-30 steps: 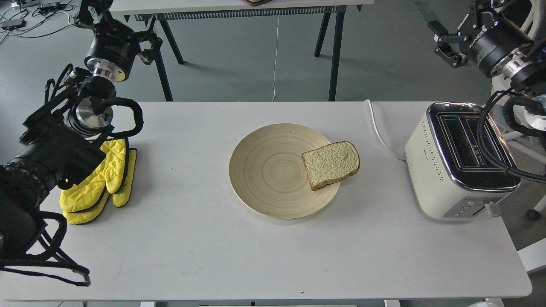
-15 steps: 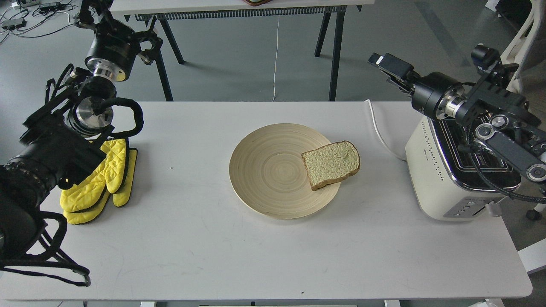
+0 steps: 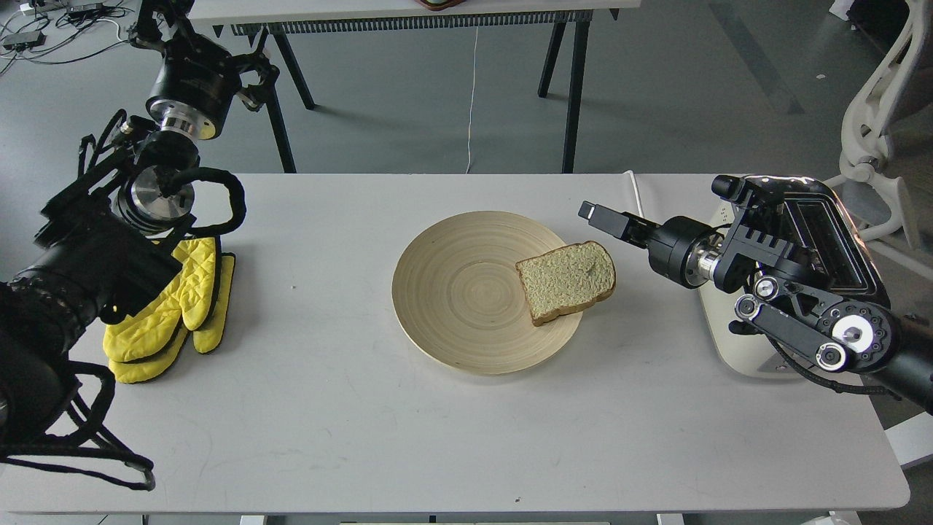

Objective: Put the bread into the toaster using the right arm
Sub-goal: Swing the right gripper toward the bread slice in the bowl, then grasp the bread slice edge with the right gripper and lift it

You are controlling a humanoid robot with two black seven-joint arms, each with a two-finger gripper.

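The bread (image 3: pixel 568 281) lies flat on the right rim of a round wooden plate (image 3: pixel 459 292), partly hanging over its edge. My right gripper (image 3: pixel 606 219) points left, low over the table, just right of and behind the bread and apart from it. It shows edge-on and dark, so its fingers cannot be told apart. The cream toaster (image 3: pixel 827 219) stands at the table's right end, largely hidden behind my right arm. My left gripper (image 3: pixel 251 76) is raised at the far left, beyond the table, dark and unclear.
Yellow oven mitts (image 3: pixel 175 306) lie at the left of the white table (image 3: pixel 328 408) under my left arm. The toaster's white cord (image 3: pixel 641 208) runs off the back edge. A white chair (image 3: pixel 875 138) stands at the right, and another table's legs (image 3: pixel 572 87) behind.
My right arm has swung down from high at the back right, across the toaster, and its gripper now sits low beside the bread. The bread, plate and left arm have not moved.
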